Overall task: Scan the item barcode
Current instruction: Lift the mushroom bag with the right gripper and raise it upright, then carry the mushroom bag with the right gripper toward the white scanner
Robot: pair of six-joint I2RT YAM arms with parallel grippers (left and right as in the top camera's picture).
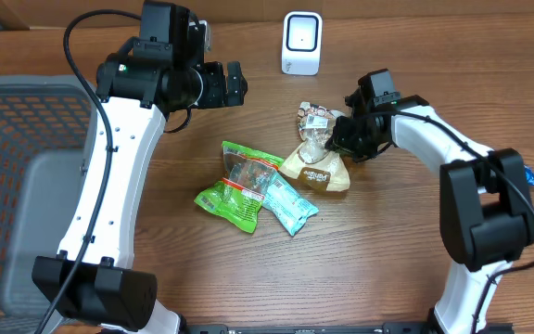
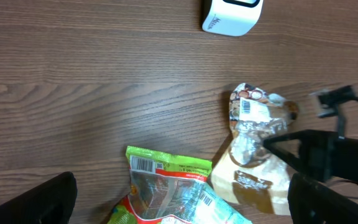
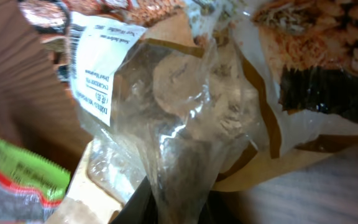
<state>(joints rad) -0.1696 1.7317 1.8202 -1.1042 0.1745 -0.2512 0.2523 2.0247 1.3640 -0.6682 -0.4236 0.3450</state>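
Now, step in hand: picking up the item, judged from the grip. The bag lies on the table and has not been shown to the reader yet
Landmark: the white barcode scanner [image 1: 302,44] stands at the far edge of the wooden table [image 1: 406,278], its face towards the robot
Task item: a tan snack bag [image 1: 319,158] with a clear window lies nearer the robot than the scanner and almost in line with it
Barcode: a white sticker label [image 2: 248,109] sits on the bag's crumpled top, the end closest to the scanner, facing up
Right gripper [image 1: 339,139]: clenched on the snack bag. The wrist view shows clear film [image 3: 179,124] bunched between its fingers
Left gripper [image 1: 239,83]: released, jaws wide and holding nothing, hovering left of the scanner
Other goods: a green packet [image 1: 235,186] and a teal packet [image 1: 291,206] touch each other, further from the scanner than the snack bag and to its left
Next move calls for: lifting the bag clear, carrying it towards the scanner, and turning the wrist so the label meets the scanner's face
Risk: the thin film may slip or fold over the label
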